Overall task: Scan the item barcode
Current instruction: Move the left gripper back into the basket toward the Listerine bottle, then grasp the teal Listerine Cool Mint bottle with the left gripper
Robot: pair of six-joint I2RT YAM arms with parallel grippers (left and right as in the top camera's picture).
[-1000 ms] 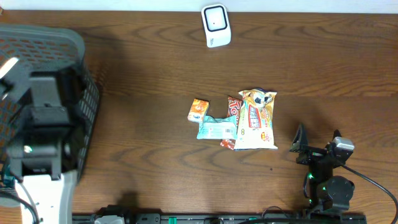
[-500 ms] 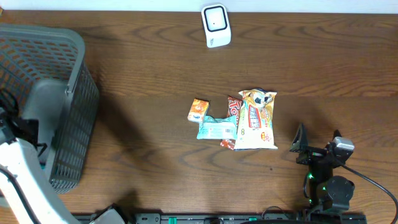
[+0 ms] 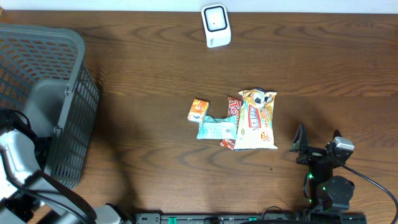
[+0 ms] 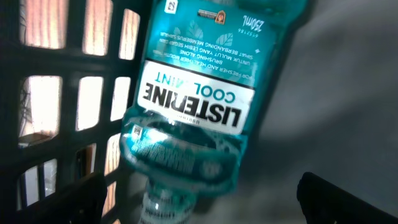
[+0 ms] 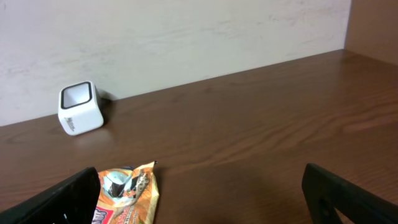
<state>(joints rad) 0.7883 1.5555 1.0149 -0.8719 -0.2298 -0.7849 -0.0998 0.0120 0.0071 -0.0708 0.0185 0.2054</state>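
A teal Listerine Cool Mint mouthwash bottle [image 4: 198,102] lies in the grey mesh basket [image 3: 43,68], label up and cap end toward my left gripper [image 4: 202,205]. That gripper is open just short of the bottle, and its dark fingertips [image 4: 68,199] stand wide on either side of the neck without touching it. The white barcode scanner [image 3: 216,25] stands at the table's far edge, also in the right wrist view [image 5: 81,107]. My right gripper [image 3: 317,148] is open and empty near the front right. The bottle is hidden in the overhead view.
Mid-table lie a small orange packet [image 3: 198,110], a teal packet [image 3: 216,129], a red wrapper [image 3: 234,109] and a yellow snack bag [image 3: 256,120], whose top also shows in the right wrist view [image 5: 124,193]. The left arm [image 3: 15,152] reaches into the basket from the front left.
The left arm has dropped from high over the basket down into it, toward the front left. The right arm and the packets have not moved.
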